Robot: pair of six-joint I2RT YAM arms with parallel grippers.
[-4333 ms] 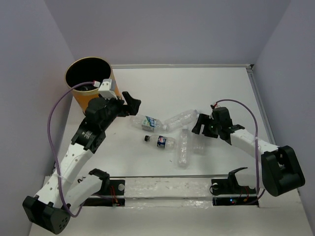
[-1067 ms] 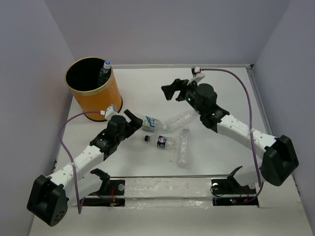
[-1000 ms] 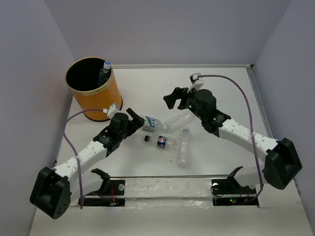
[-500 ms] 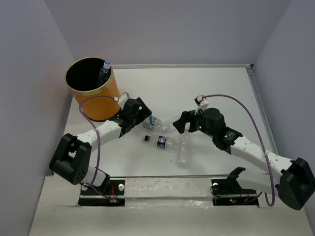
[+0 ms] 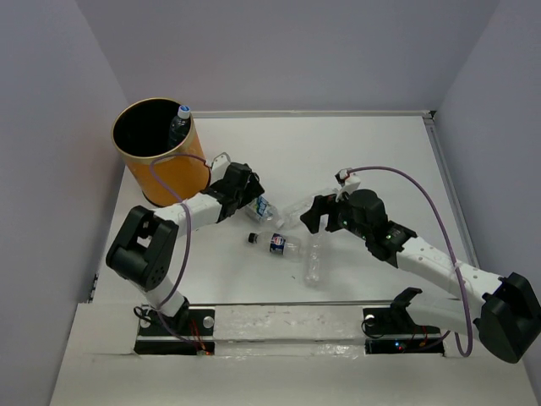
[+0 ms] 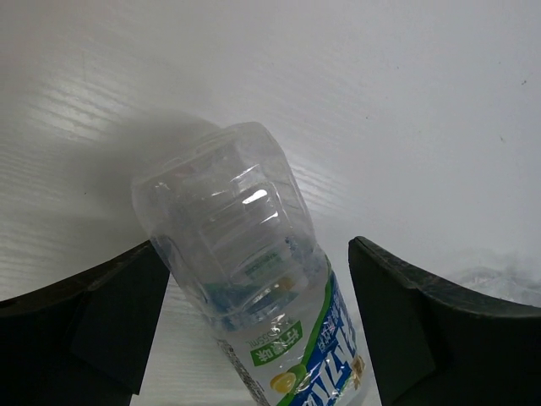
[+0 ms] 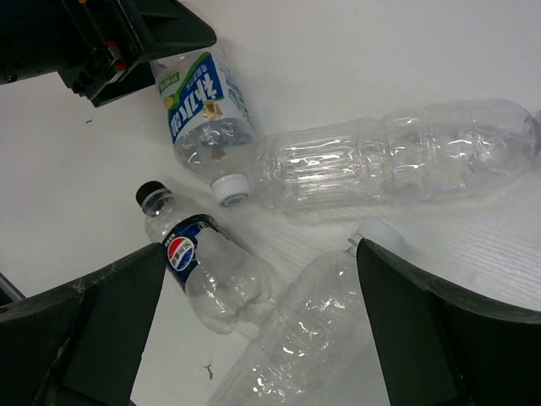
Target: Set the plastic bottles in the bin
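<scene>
Top view: four bottles on their sides mid-frame on the white table (image 5: 363, 152), a fifth bottle (image 5: 178, 121) upright inside the orange bin (image 5: 177, 179) at upper left. Left gripper (image 5: 256, 200) low at the upper-left end of the blue-labelled bottle (image 5: 266, 210). Right gripper (image 5: 311, 216) just right of the cluster, above the long clear bottle (image 5: 294, 209). Below these, the Pepsi bottle (image 5: 277, 244) and a plain clear bottle (image 5: 314, 262). Nearer the labelled one, and nearer the bin: the left arm.

Left wrist view: dark fingers (image 6: 84, 313) spread wide, clamped on nothing. Between them the blue-labelled bottle (image 6: 245, 254), ribbed base toward upper left, long axis running down toward the lower right, so crossing the closing line. Contact with either finger: cannot tell. Thin, clear, glossy plastic, probably quick to dent under a squeeze.

Right wrist view: fingers (image 7: 431, 338) likewise wide apart and empty, hanging above the pile. Across the upper right, the long clear bottle (image 7: 389, 165), axis nearly level, base against the labelled bottle's white cap. Lower centre, the black-capped Pepsi bottle (image 7: 203, 271) beside the neck of the plain one (image 7: 296, 338). Upper left corner, the left gripper (image 7: 127, 42).
</scene>
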